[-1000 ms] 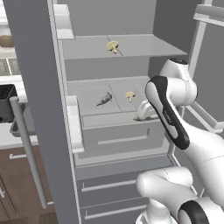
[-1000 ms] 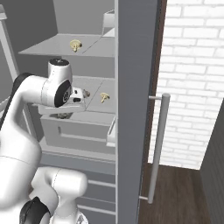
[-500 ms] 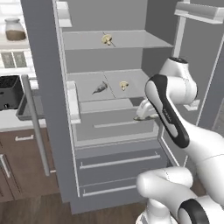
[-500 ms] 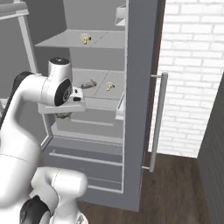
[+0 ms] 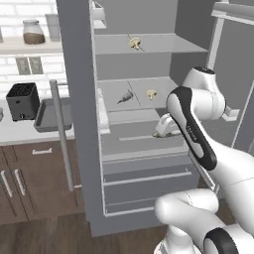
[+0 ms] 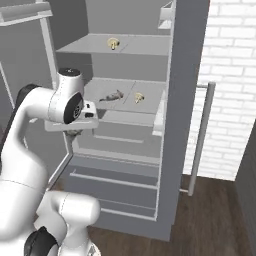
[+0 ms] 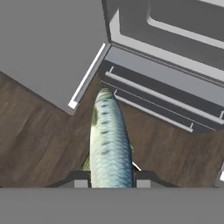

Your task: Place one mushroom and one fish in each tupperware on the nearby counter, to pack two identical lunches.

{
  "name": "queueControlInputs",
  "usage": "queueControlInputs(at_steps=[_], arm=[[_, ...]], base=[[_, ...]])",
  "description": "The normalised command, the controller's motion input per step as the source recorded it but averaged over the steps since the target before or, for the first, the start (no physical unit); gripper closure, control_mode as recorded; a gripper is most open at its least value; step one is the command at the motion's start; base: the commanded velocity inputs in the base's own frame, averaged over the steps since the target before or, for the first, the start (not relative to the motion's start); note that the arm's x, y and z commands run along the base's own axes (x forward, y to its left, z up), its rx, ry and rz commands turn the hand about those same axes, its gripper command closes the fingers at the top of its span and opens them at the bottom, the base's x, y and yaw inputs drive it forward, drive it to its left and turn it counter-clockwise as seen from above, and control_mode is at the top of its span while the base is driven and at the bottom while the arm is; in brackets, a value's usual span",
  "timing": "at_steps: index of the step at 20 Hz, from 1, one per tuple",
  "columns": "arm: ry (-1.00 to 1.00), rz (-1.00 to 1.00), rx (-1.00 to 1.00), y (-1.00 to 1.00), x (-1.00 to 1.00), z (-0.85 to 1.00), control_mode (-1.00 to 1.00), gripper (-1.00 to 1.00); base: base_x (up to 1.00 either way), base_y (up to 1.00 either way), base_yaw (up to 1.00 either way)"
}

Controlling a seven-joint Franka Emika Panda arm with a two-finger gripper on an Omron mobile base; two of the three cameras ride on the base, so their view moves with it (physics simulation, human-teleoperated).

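Note:
My gripper is shut on a silvery grey-green fish, which sticks out past the fingertips over the wooden floor. In the left base view the gripper hangs in front of the open fridge's lower shelf. Another fish and a mushroom lie on the middle shelf. A second mushroom sits on the top shelf. From the right side I see the same mushroom up top, and the fish and mushroom below it. One grey tupperware rests on the counter at the left.
The open fridge door with its long handle stands between the arm and the counter. A black toaster sits left of the tray, and a jar stands on the wall shelf. A brick wall is at the right.
The base has driven, so both views have shifted: the counter with toaster and tray has come further into the left view. The gripper stays shut on the fish.

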Motion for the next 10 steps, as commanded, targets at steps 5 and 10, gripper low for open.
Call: queueControlInputs(at_steps=[5, 10], arm=[[0.0, 0.0, 0.0, 0.0, 0.0, 0.0, 1.0, 1.0], [0.0, 0.0, 0.0, 0.0, 0.0, 0.0, 1.0, 1.0]], base=[[-0.33, 0.86, 0.13], [-0.09, 0.96, 0.08]])
